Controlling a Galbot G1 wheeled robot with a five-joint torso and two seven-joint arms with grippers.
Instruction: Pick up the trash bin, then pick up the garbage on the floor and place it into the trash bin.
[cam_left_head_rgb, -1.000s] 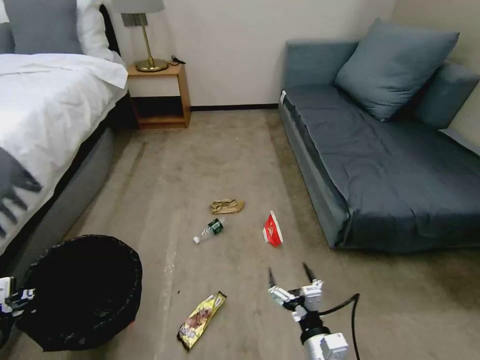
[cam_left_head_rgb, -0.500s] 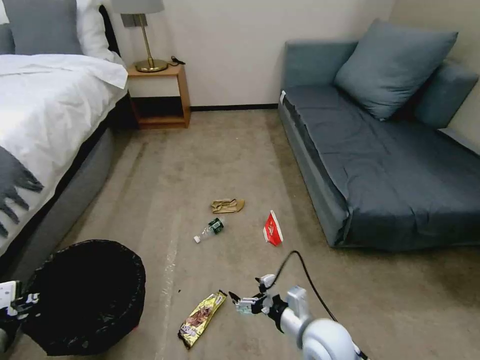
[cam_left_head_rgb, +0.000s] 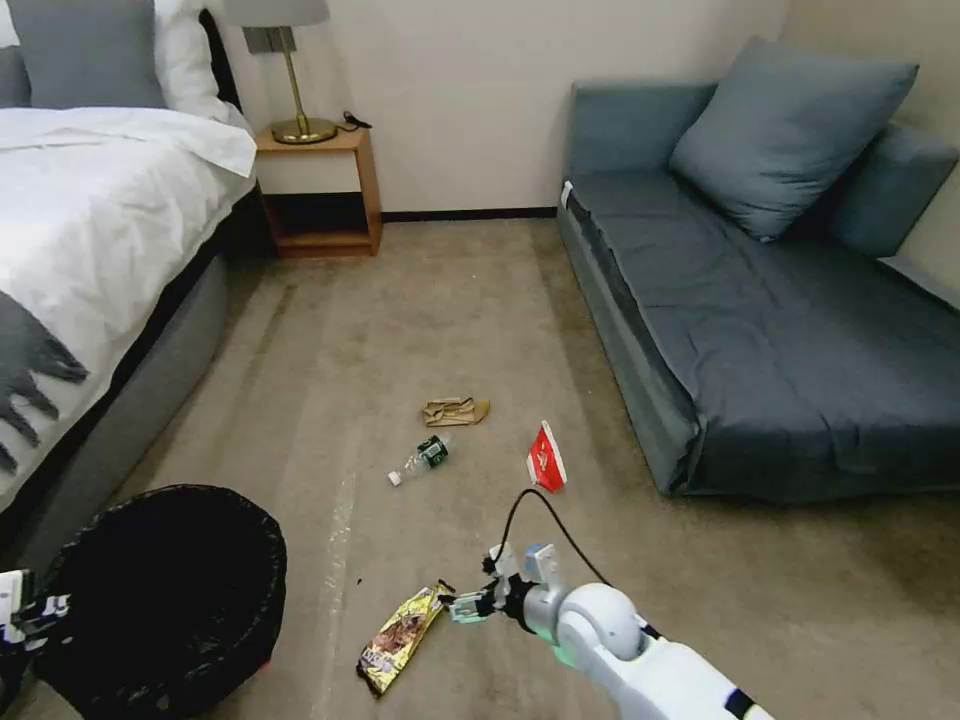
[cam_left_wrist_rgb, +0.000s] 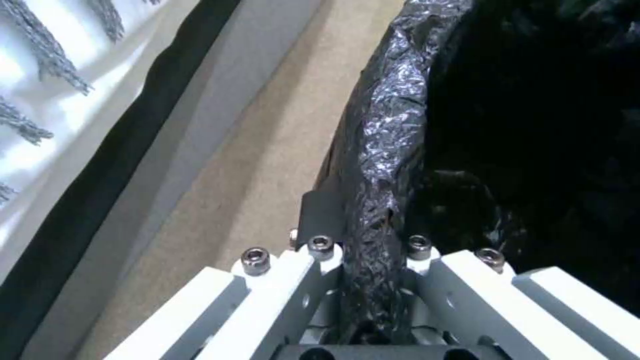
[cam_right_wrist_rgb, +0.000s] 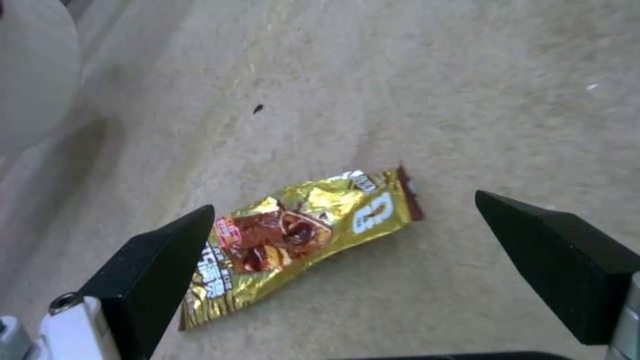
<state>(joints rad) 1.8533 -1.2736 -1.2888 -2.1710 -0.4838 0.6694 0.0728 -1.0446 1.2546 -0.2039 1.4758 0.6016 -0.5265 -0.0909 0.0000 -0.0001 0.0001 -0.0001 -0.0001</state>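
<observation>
Just to the left of the left tool (cam_left_wrist_rgb: 363, 265) runs the grey-sided bed with white sheets (cam_left_head_rgb: 100, 230), a narrow strip of beige carpet floor (cam_left_head_rgb: 420, 320) between them. That tool is closed on the rim of the round trash bin lined with a crinkly glossy black plastic bag (cam_left_head_rgb: 165, 590), one finger (cam_left_wrist_rgb: 320, 215) outside the rim and the other inside. The inside of the bin is too dark to tell what it holds. A little red shows at the bin's base.

Right of the bin, a band of bare carpet separates it from the yellow-brown snack wrapper (cam_left_head_rgb: 402, 640), which lies flat on the floor. The right tool (cam_left_head_rgb: 452, 607) hangs just beside the wrapper's far end, its two black fingers (cam_right_wrist_rgb: 153, 270) spread wide and holding nothing; in the right wrist view the wrapper (cam_right_wrist_rgb: 300, 235) lies between and beyond them, not touched.

Beyond the right tool lie the clear plastic bottle with green label and white cap (cam_left_head_rgb: 420, 460), the crumpled brown paper (cam_left_head_rgb: 455, 411) just past it, and to its right the red-white packet (cam_left_head_rgb: 545, 458), all apart from one another. Past them the carpet is open as far as the wooden nightstand (cam_left_head_rgb: 320, 190). Well to the right of the right tool stands the blue-grey sofa (cam_left_head_rgb: 780, 300), the red-white packet near its front corner.
</observation>
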